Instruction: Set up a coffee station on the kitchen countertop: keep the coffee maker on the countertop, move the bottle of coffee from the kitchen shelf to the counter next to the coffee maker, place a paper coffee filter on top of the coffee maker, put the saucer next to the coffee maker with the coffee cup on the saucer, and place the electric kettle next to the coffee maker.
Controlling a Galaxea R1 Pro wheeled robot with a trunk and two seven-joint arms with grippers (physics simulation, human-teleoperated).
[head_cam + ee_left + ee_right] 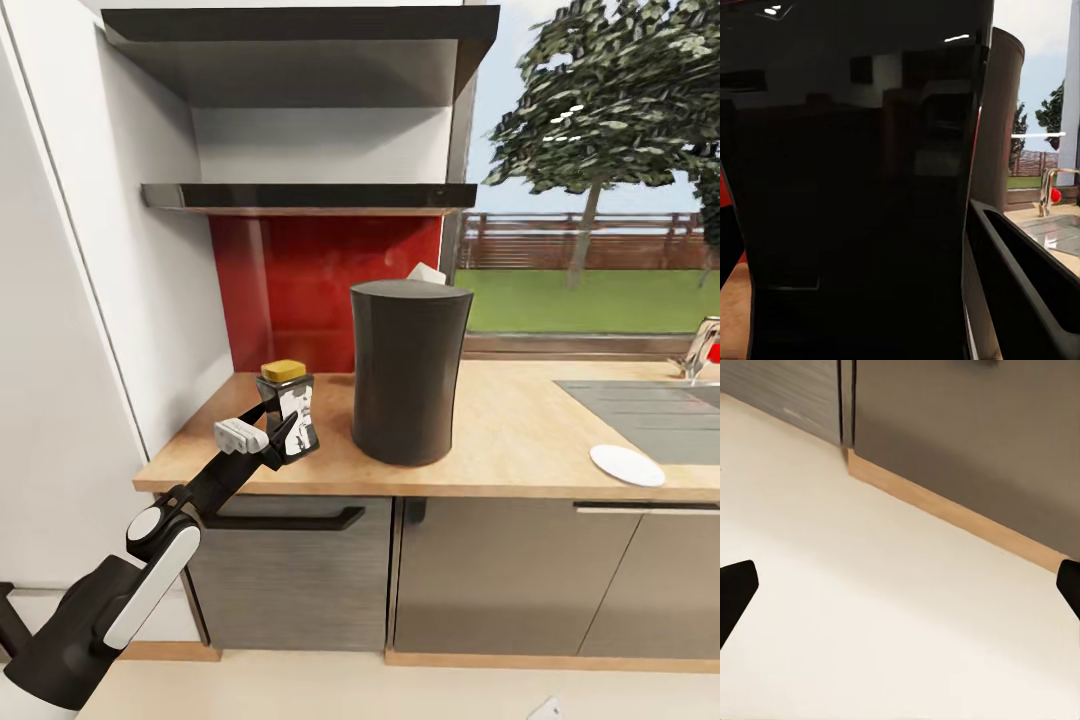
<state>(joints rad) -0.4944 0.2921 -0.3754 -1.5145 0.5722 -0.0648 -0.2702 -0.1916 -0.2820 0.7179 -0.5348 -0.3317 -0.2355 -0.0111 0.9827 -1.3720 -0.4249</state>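
Observation:
My left gripper point(288, 432) is shut on the bottle of coffee point(290, 400), a dark-brown jar with a golden lid and a black-and-white label. The jar is slightly tilted, low over the kitchen countertop point(520, 420), just left of the tall dark-grey coffee maker point(408, 370). A white corner of the paper coffee filter point(425, 271) shows at the far rim of the maker's top. The saucer point(627, 465) lies near the counter's front edge at the right. In the left wrist view the dark jar point(862, 187) is very close, with the coffee maker point(999, 127) behind it. My right gripper point(900, 592) is open over the floor.
The dark kitchen shelf point(310, 195) hangs above the red back panel point(320, 290), bare where it shows. A sink point(650, 410) with a faucet point(703, 345) is set into the counter at the right. Dark cabinet fronts point(480, 570) stand below, and a white wall point(100, 300) closes the left.

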